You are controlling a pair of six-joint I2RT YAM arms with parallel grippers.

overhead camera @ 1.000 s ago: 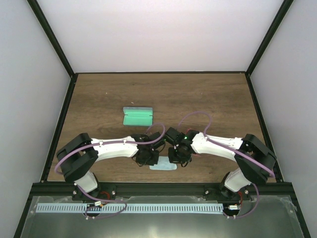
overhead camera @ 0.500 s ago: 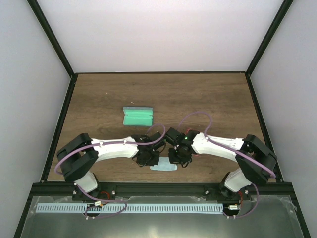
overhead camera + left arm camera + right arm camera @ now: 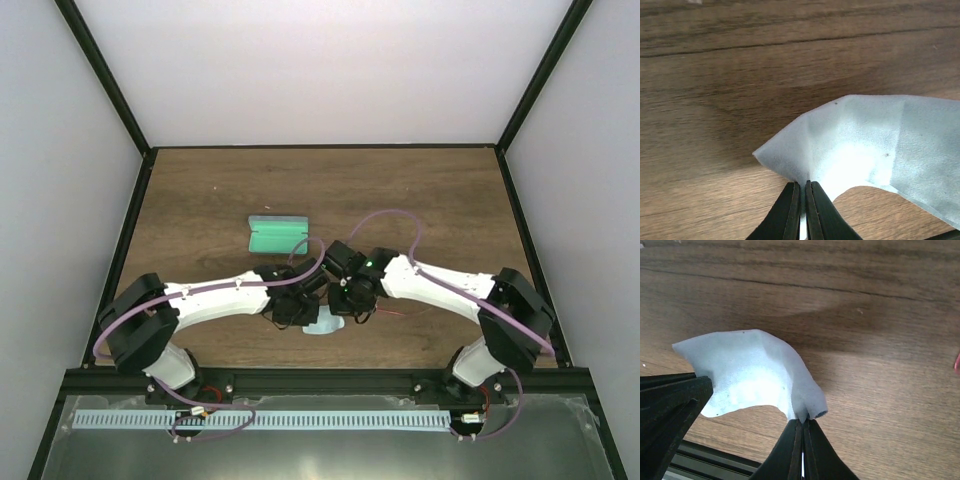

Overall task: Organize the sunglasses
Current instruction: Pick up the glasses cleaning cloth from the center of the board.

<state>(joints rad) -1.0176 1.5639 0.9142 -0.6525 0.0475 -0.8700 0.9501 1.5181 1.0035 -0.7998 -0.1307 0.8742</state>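
Observation:
A soft light blue cloth hangs slack between both grippers, just above the wooden table. My left gripper is shut on its left corner, and my right gripper is shut on a bunched fold at its right end. From above, the cloth peeks out under the two wrists near the table's front edge. Of the sunglasses I see only a small red sliver at the right edge of the right wrist view. From above, a thin red line lies on the table beside the right arm.
The oblong case lies open on the table behind the left arm, its green lining facing up. The black front rail runs close below the cloth. Dark frame posts border the table on both sides.
The left gripper's jaws have closed onto the cloth. Both wrists have moved a little left and away from the front edge, drawing the cloth up off the table.

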